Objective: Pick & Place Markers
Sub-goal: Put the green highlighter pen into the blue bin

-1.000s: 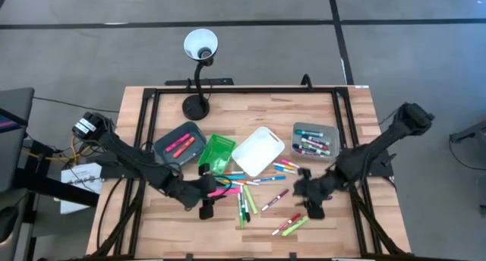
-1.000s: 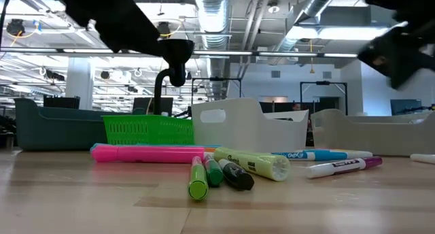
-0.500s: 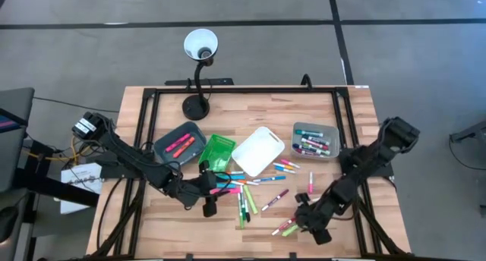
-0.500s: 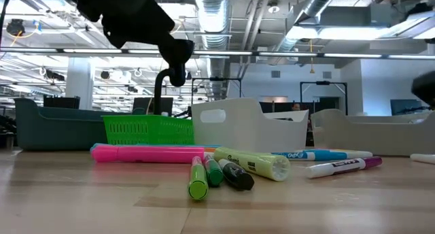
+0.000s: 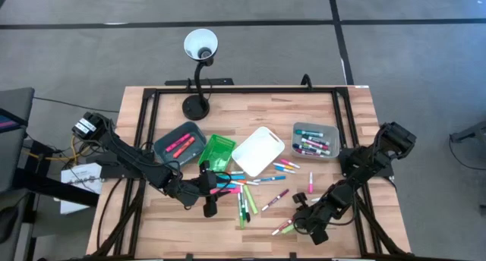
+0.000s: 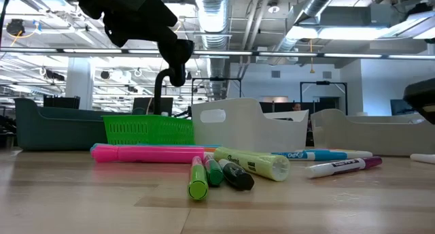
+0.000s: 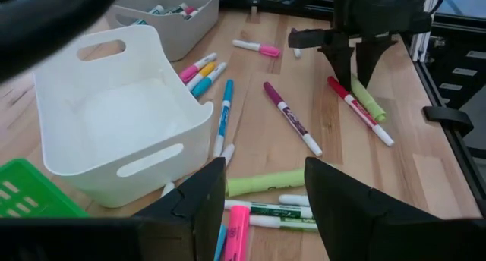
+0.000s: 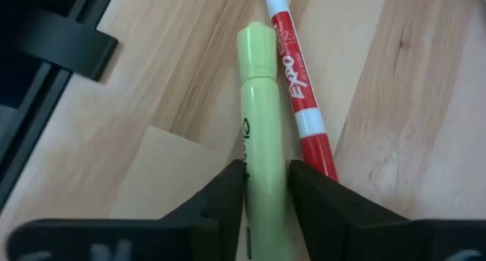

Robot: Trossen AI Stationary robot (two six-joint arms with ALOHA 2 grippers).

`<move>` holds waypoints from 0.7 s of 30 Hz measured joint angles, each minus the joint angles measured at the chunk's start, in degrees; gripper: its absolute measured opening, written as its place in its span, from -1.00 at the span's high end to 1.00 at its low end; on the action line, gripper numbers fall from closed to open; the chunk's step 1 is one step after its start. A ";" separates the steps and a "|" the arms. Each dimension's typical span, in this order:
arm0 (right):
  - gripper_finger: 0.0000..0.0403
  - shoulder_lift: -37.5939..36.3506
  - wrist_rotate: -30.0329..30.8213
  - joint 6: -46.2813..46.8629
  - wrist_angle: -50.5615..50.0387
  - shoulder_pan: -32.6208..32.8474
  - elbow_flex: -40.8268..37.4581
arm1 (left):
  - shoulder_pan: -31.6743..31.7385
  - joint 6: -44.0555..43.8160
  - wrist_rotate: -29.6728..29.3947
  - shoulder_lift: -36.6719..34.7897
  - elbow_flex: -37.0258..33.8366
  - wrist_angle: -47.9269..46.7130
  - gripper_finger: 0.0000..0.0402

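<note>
Loose markers [image 5: 250, 189] lie scattered on the wooden table [image 5: 167, 223]. A light green marker [image 8: 262, 102] lies near the front right, beside a red one [image 8: 298, 94]. My right gripper [image 8: 266, 193] has come down on the green marker and is shut on it; the high view shows the gripper [image 5: 301, 220] low over the table. My left gripper [image 7: 262, 208] hangs open above the marker pile [image 7: 266, 181] by the white bin [image 7: 114, 124], touching nothing. My right gripper pinches the light green marker's barrel [image 8: 266, 166] between its two fingers, one on each long side. The fingers come from above, slanting down, and lie across the marker. The marker lies flat on the table, its cap end [image 8: 257, 41] pointing away from the gripper.
Behind the markers stand a dark grey bin [image 5: 180, 143] with pink markers, a green basket [image 5: 216, 151], a white bin [image 5: 258, 149] and a grey bin [image 5: 315, 139] with several markers. A desk lamp [image 5: 199, 64] stands at the back. A black frame rail [image 5: 357, 208] runs along the right side.
My right gripper has swung from beside the grey marker bin toward the table's near edge and gone down, ending over the green and red markers at the front right. The markers have kept their places.
</note>
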 joint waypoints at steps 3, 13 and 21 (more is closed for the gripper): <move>0.65 -1.38 -0.45 -2.89 -1.07 -0.20 0.86 | 0.00 0.02 0.00 0.00 0.00 0.24 0.12; 0.61 -11.13 13.95 -16.48 0.26 -5.43 5.35 | 1.96 0.04 0.01 -0.02 0.01 2.07 0.12; 0.67 -12.00 30.27 -23.77 12.50 -17.26 5.74 | 4.65 13.29 0.02 -0.02 0.02 8.25 0.12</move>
